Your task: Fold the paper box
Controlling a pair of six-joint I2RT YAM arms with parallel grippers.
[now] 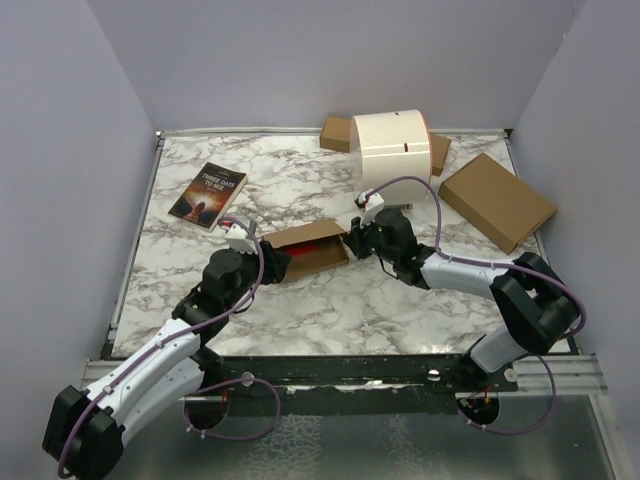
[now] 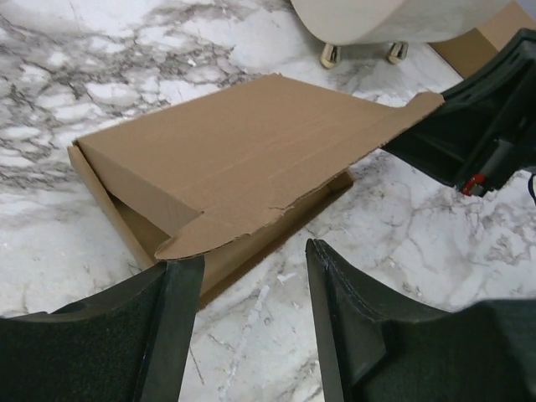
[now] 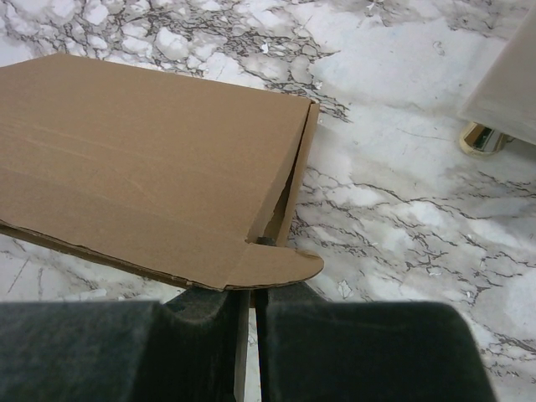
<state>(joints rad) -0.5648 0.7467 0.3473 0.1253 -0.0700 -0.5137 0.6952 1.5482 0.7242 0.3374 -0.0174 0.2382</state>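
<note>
Facing the box point(image 2: 243, 159) broadside, your left gripper point(image 2: 255, 268) sits released; right gripper point(image 3: 251, 301) is clenched by its end tab.

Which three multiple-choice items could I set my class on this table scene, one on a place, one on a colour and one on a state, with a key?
1. Where does the book lie on the table?
A. In the far left part.
B. In the near right corner.
C. At the middle of the near edge.

2. What colour is the paper box?
A. White.
B. Brown.
C. Green.

3. How does the left gripper stand?
A. Shut on the book.
B. Shut on a cardboard flap.
C. Open, with nothing between its fingers.

Key:
1 A, since the top view shows the book towards the back on the left side.
2 B, since every view shows plain brown cardboard.
3 C, since the left wrist view shows a clear gap between the two fingers.
</note>
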